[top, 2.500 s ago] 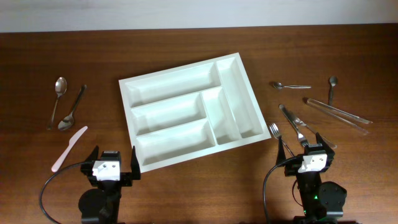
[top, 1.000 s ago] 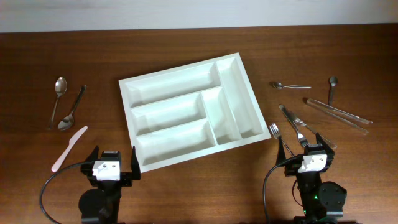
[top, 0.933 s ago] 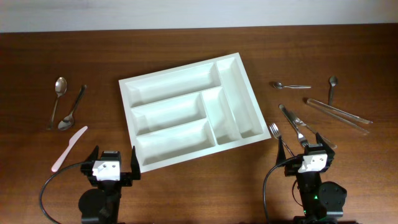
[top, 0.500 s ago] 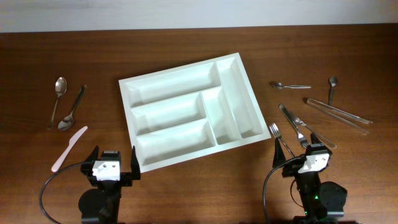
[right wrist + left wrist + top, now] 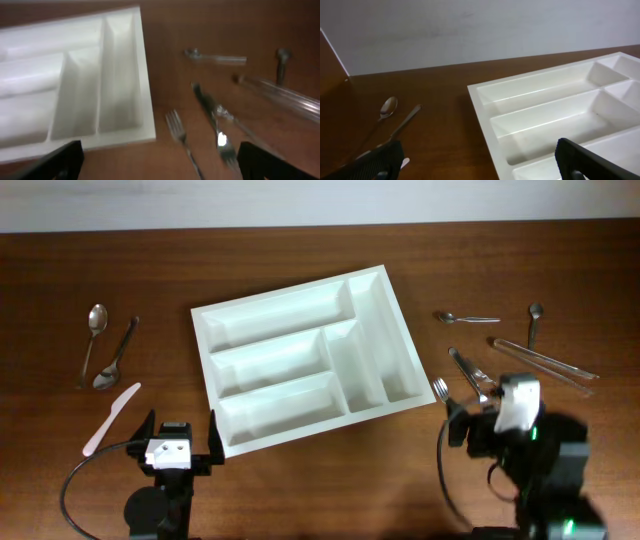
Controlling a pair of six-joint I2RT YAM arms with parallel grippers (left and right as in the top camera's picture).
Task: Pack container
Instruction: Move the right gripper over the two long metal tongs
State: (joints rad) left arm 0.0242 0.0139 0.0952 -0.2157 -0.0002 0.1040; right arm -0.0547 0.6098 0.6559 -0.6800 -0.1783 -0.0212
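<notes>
The container, a large white cutlery tray, lies tilted in the middle of the table, and its compartments hold nothing. It also shows in the left wrist view and the right wrist view. My left gripper is open and empty at the tray's near left corner. My right gripper is open and empty, raised above two steel forks to the right of the tray.
Two spoons and a pink plastic knife lie left of the tray. At the right lie a small spoon, another spoon and clear plastic utensils.
My right arm has risen and moved up the table towards the two forks, and looks blurred. The left arm, the tray and the cutlery have not moved.
</notes>
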